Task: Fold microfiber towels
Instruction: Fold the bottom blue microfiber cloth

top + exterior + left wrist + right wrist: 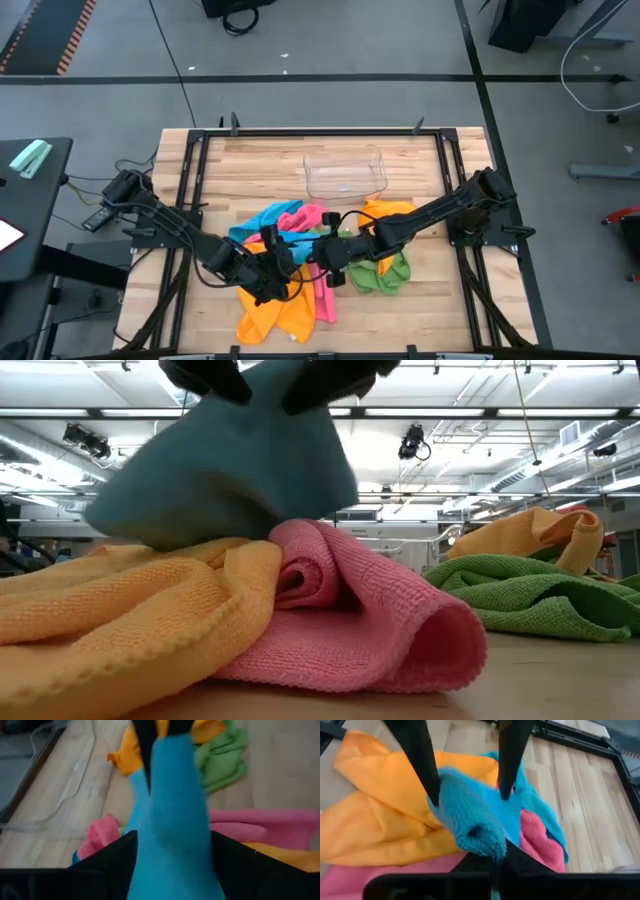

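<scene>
Right wrist view shows my right gripper (492,857) fingers pinching the soft blue microfiber towel (470,822); left gripper (172,865) fingers spread, so I'd regrip next.

in the high view we cannot make out either gripper's fingertips; the left gripper (272,262) and right gripper (328,252) are dark shapes over the towel pile, too small to read. in the low view the blue towel (225,465) is blurred, and the dark fingers (205,375) above it are cut off by the top edge. the green towel (530,595) runs off the right edge there. in the left wrist view the blue towel hides the gap between that arm's fingers (115,865), and the clear tray (60,780) is only partly in frame.
</scene>
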Motion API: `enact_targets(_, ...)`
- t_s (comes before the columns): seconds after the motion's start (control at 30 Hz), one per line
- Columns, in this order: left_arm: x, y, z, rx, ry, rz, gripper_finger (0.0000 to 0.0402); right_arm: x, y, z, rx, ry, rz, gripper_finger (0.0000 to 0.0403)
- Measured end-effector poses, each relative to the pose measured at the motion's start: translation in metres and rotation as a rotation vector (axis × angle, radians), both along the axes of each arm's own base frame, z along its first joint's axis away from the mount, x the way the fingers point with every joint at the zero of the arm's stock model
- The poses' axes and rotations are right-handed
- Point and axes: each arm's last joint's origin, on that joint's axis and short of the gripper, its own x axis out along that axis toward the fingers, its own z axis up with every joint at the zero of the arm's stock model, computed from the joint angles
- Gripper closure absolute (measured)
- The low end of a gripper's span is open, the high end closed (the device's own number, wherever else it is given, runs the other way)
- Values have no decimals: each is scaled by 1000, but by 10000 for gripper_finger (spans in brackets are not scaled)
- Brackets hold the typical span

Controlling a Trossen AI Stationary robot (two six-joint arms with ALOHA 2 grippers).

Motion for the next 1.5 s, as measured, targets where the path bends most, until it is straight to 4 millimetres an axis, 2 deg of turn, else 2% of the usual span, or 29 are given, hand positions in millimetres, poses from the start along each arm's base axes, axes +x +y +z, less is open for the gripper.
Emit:
enact_targets(0.13, 3, 4, 0, -17, -15, 27, 145, 1, -3, 15, 39, 9, -48, 396)
enact_targets(0.27, 4, -2, 3, -20, -45, -7, 164, -1, -6, 29, 62, 40, -87, 396)
enact_targets(0.4, 6, -3, 7, -36, -79, -15, 183, -2, -9, 33, 78, 62, -118, 396)
enact_targets(0.53, 11, 5, 7, -37, -84, 13, 188, -2, -9, 40, 101, 51, -139, 396)
enact_targets(1.03, 29, 24, 19, 23, -172, -6, 188, -7, -14, 35, 107, 101, -234, 397)
enact_targets(1.3, 34, 33, 36, 53, -193, 6, 188, -8, -17, 33, 110, 124, -259, 397)
enact_targets(1.5, 40, 45, 33, 3, -155, -8, 188, -8, -17, 33, 115, 124, -265, 397)
